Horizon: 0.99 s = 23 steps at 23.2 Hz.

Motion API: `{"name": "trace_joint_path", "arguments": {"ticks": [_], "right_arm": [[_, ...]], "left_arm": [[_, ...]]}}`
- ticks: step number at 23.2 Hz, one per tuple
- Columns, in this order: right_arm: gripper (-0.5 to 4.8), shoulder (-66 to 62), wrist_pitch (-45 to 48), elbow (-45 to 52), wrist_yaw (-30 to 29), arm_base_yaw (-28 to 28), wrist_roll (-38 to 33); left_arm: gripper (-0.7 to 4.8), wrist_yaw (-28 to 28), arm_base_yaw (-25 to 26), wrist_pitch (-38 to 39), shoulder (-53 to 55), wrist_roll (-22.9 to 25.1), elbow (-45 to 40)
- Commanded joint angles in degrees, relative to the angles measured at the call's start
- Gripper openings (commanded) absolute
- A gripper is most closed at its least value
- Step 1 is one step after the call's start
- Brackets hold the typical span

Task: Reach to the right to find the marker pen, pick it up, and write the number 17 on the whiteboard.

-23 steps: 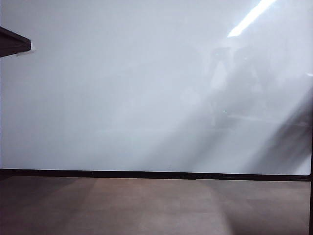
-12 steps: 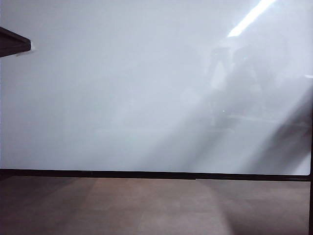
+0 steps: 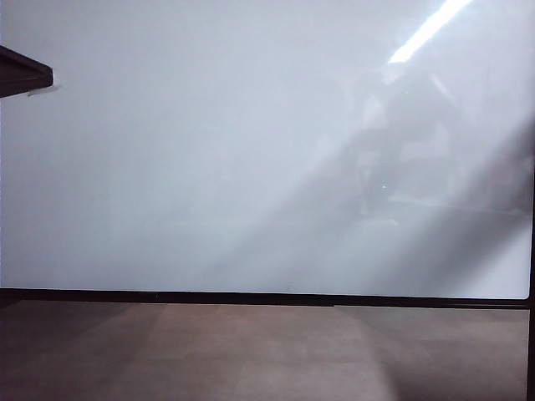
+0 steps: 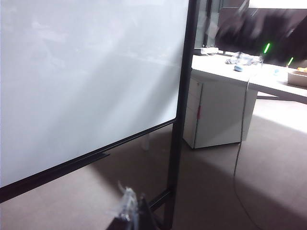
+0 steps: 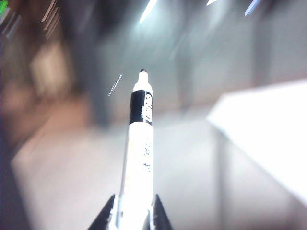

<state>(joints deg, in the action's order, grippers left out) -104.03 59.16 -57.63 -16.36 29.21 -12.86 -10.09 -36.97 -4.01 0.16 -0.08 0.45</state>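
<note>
whiteboard (image 3: 209, 150): fills nearly the whole exterior view, glossy white, nothing written on it. Thin black frame along the lower edge and down the 3 o'clock side. Ceiling light strip mirrored at 1 o'clock; faint dark reflection of the rig at about 2–3 o'clock.
floor (image 3: 251, 351): brown-grey, runs below the board's frame at 6 o'clock in the exterior view.
marker pen (image 5: 138, 158): white barrel, black band with white print, black tip bare and pointing away from the right wrist camera. Sharp while the background is motion-blurred.
right gripper (image 5: 130, 218): jaws narrow, clamped on the rear end of the marker pen, one dark finger on each side of the barrel. Not visible in the exterior view.
left gripper (image 4: 129, 211): only a pale, clear fingertip part shows at the frame edge; cannot tell whether the jaws are wide or narrow. Nothing seen in it.
left wrist view: the board's corner and its black upright, stand foot on the floor.
bench (image 4: 249, 76): white, beyond the board's upright, small items on top too blurred to name, white cabinet (image 4: 216, 115) under it.
</note>
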Motion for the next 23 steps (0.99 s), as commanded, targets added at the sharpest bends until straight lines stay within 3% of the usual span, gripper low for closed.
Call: {"name": "trace_joint_path", "arguments": {"ticks": [1,5,7,9,10,13,14,16,20,23], "right_arm": [[-0.06,15.80,-9.27,-0.24,2.73,2.32,-3.08],[-0.06,39.39,-29.64,-0.26,0.09,0.28,-5.46],[-0.06,46.90,-34.75,-0.44,-1.22,-4.85,-5.46],[-0.06,51.65,-38.18,-0.57,-1.16,-13.29,-5.68],[-0.06,53.09,-39.58,-0.61,1.55,-20.57,-5.77],[-0.06,52.02,-39.63,-0.61,7.87,-35.30,-4.37],[-0.06,49.99,-39.63,-1.01,12.24,-41.38,-2.64],[-0.06,45.00,-39.60,-3.13,14.08,-47.01,-1.73],[-0.06,34.05,-39.67,-11.39,14.25,-51.56,-1.99],[-0.06,30.32,-39.67,-15.23,14.58,-52.78,-1.97]], "left_arm": [[-0.05,-0.24,0.00,-0.72,0.07,-0.15,0.04],[-0.05,-0.24,0.00,-0.74,0.07,-0.15,0.04],[-0.05,-0.22,0.00,-0.70,0.07,-0.17,0.04],[-0.05,0.07,0.00,-0.22,0.07,-0.17,0.13],[-0.05,1.03,0.00,-0.28,0.07,-0.17,0.61],[-0.05,4.35,0.00,0.26,0.07,-0.15,4.63],[-0.05,7.89,0.02,2.69,0.15,-0.17,8.41],[-0.05,12.22,0.11,5.55,1.70,-0.15,15.10],[-0.05,14.43,0.11,2.95,10.29,-0.15,28.63],[-0.05,15.39,0.09,-1.60,15.61,-0.15,33.94]]}}
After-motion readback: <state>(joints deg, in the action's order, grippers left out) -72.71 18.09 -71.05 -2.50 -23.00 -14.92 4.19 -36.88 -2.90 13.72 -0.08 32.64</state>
